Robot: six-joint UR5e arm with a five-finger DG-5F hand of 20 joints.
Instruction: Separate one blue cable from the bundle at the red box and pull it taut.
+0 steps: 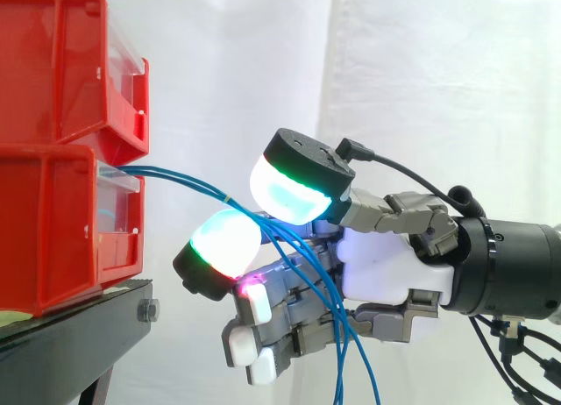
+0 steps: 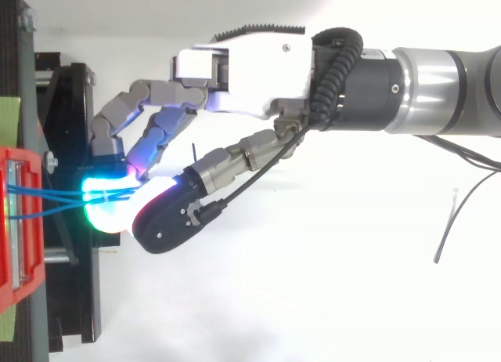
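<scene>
Several thin blue cables (image 1: 175,177) leave the front of the lower red box (image 1: 53,230) and run right as a bundle toward my hand (image 1: 386,269). They pass between the glowing thumb pad (image 1: 285,193) and a glowing finger pad (image 1: 223,240), which stand almost together on them. Past the pads the strands fan out and hang down in front of the palm. The other fingers are curled under. From above, the cables (image 2: 55,196) stretch from the red box (image 2: 19,221) to the hand (image 2: 250,68). I cannot tell how many strands are pinched.
A second red bin (image 1: 61,63) sits on top of the lower one. Both rest on a black stand (image 1: 70,326) whose edge lies just left of and below the fingers. A white curtain hangs behind.
</scene>
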